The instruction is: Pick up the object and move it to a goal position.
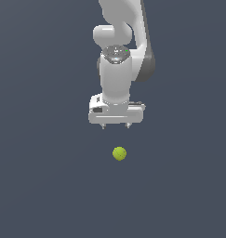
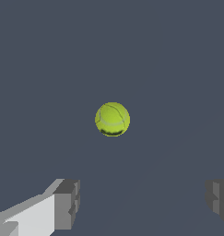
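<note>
I see my 1 white arm (image 1: 118, 69) hanging straight down, wrist vertical, with the gripper (image 1: 116, 125) pointing at the floor. Its 2 fingers (image 2: 66, 204) are spread wide apart, with nothing between them and nothing touching either pad. Only the short grey fingertips (image 1: 103, 125) poke out below the palm.

All around is one flat, dark slate-blue surface (image 1: 40, 186), plain and unmarked, filling both views edge to edge. No seam shows where floor might meet wall, so I can't tell one from the other. The light is soft and even. In the wrist view a few faint, slightly lighter streaks (image 2: 178, 138) slant across the same dull blue-grey ground.
</note>
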### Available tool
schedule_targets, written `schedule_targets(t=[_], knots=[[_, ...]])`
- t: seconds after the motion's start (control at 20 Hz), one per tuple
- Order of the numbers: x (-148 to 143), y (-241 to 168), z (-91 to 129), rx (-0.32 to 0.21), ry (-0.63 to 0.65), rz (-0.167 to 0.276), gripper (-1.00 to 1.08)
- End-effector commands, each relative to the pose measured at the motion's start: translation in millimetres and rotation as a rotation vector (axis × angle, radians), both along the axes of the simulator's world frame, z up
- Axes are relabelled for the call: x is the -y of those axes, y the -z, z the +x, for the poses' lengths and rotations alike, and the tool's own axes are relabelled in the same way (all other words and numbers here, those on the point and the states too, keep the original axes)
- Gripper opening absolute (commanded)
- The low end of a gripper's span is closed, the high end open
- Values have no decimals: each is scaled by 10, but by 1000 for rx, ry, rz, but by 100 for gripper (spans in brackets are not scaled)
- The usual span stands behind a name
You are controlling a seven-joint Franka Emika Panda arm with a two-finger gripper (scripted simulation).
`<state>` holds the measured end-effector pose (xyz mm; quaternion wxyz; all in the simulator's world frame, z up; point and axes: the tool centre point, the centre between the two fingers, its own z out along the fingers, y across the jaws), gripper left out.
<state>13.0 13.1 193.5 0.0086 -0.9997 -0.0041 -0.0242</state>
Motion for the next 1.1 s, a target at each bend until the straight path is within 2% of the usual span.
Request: schedule_targets(t=[0.0,0.55,1.05], knots=[[0,0,0,0,0,0,100],[-378,88,-79,-14,-55,3,100],[-358,137,-33,-17,-9,5,100]])
